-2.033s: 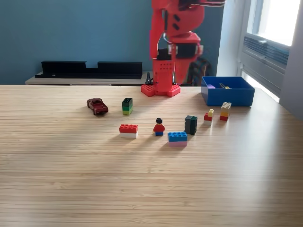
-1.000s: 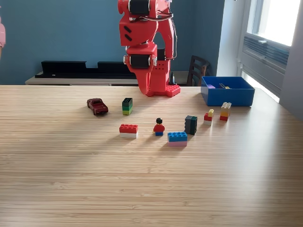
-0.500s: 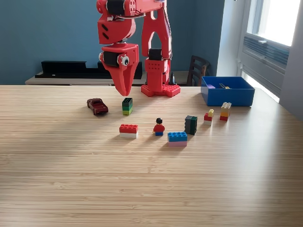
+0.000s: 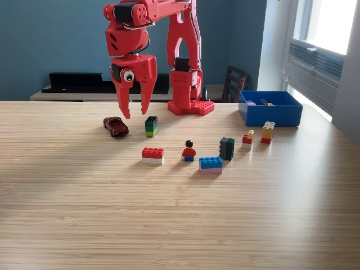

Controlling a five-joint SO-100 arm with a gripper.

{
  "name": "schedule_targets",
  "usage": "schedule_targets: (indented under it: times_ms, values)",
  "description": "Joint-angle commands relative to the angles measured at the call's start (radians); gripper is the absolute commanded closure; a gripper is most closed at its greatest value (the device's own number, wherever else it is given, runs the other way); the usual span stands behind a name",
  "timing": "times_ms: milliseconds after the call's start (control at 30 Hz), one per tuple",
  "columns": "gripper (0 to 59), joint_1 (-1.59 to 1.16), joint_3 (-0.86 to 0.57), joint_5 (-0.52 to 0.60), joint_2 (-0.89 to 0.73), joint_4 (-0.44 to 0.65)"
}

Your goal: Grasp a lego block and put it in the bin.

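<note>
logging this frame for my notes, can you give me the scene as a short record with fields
hand: open, empty, hanging above the table between the toy car and the green block
toy car: dark red, on the table, at the exterior view's left
green block: dark top, green and yellow layers, upright
bin: blue, at the exterior view's right, small pieces inside
other pieces: red and white block, minifigure, blue and pink block

Desk (image 4: 169, 225), 6 o'clock half: bare, open passage. Centre: bricks and figure (image 4: 189, 151) in loose cluster, gaps between. Car (image 4: 116, 126) and green brick (image 4: 151, 126) flank spread jaws. Bin (image 4: 270, 108), 2 o'clock: top unobstructed.
</note>
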Motion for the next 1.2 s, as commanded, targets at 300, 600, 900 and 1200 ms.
schedule_targets:
  times_ms: [300, 600, 900, 1200]
  values:
    - [37.2, 0.023, 0.155, 0.038, 0.420, -0.006]
    - [35.0, 0.021, 0.368, -0.044, 0.589, -0.080]
    - [31.0, 0.003, 0.672, -0.124, 0.600, -0.359]
    - [26.2, -0.040, 0.690, -0.092, 0.598, -0.356]
